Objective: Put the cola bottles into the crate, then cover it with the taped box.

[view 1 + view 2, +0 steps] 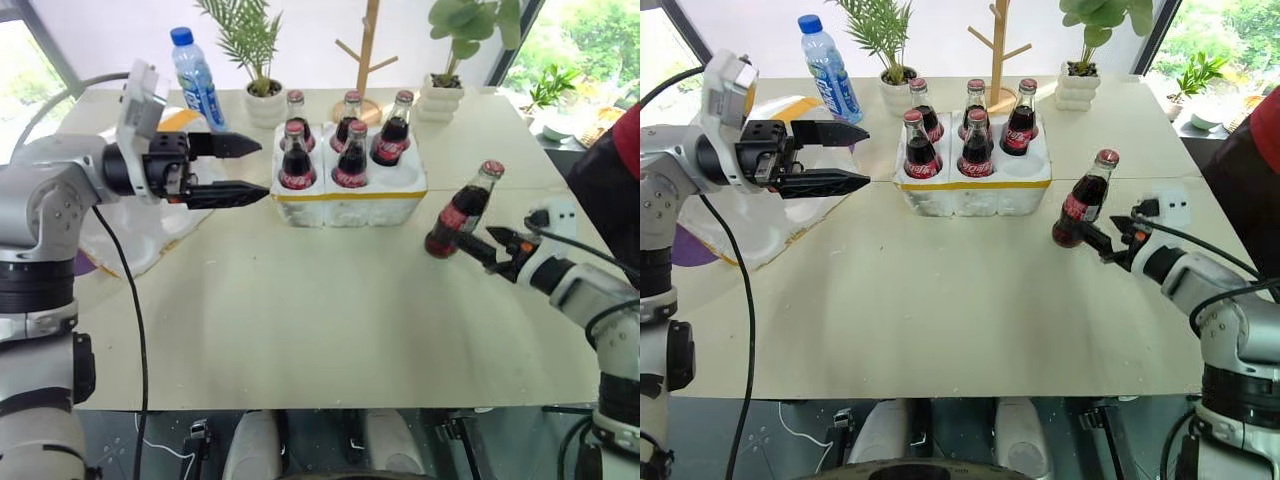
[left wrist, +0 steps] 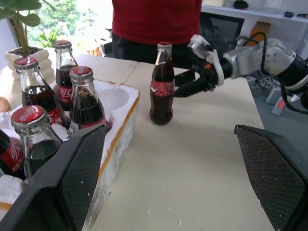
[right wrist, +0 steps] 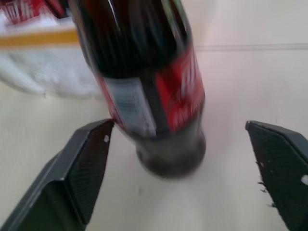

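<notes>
The crate [image 1: 350, 208] sits at the table's far middle, a low white foam block with a yellow strip. Five cola bottles [image 1: 296, 158] stand in it, and its front right hole [image 1: 1025, 170] is empty. A sixth cola bottle [image 1: 462, 210] stands upright on the table to the crate's right. My right gripper [image 1: 480, 245] is open just short of this bottle, whose base sits between the fingers in the right wrist view [image 3: 179, 124]. My left gripper [image 1: 265, 168] hangs open just left of the crate, pointing at it. The taped box [image 1: 760, 225] lies at the far left, partly hidden behind my left arm.
A blue-capped water bottle [image 1: 197, 78] stands behind my left gripper. Potted plants [image 1: 262, 95] and a wooden stand [image 1: 368, 60] line the far edge. A person in red [image 2: 156, 19] stands at the table's right side. A white camera mount sits on my right arm.
</notes>
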Action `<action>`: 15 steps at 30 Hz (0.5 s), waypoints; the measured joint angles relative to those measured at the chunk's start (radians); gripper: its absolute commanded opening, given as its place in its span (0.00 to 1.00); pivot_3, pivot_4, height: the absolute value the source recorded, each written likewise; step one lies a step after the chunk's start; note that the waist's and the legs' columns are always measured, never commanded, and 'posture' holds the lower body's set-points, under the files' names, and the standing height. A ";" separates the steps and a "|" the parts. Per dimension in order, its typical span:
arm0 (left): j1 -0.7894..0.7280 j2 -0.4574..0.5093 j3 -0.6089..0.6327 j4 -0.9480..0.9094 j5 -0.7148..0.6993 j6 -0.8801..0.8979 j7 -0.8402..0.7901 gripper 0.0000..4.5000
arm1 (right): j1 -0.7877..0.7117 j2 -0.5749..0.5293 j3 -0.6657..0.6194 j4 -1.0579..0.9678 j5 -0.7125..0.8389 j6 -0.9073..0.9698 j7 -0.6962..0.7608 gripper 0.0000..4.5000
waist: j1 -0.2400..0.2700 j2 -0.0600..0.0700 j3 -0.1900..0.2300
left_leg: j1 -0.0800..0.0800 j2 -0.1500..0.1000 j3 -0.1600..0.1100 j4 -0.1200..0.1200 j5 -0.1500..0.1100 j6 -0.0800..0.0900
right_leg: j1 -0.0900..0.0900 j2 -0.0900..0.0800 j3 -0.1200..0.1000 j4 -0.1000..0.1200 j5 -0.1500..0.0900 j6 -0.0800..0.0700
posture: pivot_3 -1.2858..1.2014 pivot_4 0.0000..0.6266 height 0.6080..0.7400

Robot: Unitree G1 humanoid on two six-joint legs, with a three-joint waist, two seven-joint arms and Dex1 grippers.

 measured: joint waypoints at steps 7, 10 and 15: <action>-0.002 -0.002 0.001 0.003 -0.005 -0.007 0.027 0.99 | -0.107 0.044 0.097 0.144 -0.028 -0.060 0.063 1.00 | 0.009 0.000 0.000 | -0.002 0.000 -0.001 0.000 0.000 0.000 | -0.001 0.000 0.000 -0.001 0.000 0.000 | 0.52 0.24 1.00; -0.006 -0.002 0.001 0.008 -0.001 -0.022 0.037 0.99 | -0.121 0.056 0.116 0.171 -0.044 -0.070 0.061 1.00 | 0.006 0.000 0.000 | -0.001 0.000 0.000 0.000 0.000 0.000 | -0.001 0.000 0.000 -0.001 0.000 0.000 | 0.52 0.24 1.00; -0.016 -0.002 0.003 0.009 -0.001 -0.024 0.058 1.00 | -0.125 0.069 0.120 0.186 -0.068 -0.096 0.061 0.88 | 0.004 0.000 0.000 | -0.001 0.000 0.000 0.000 0.000 0.000 | -0.001 0.000 0.000 0.000 0.000 0.000 | 0.52 0.24 1.00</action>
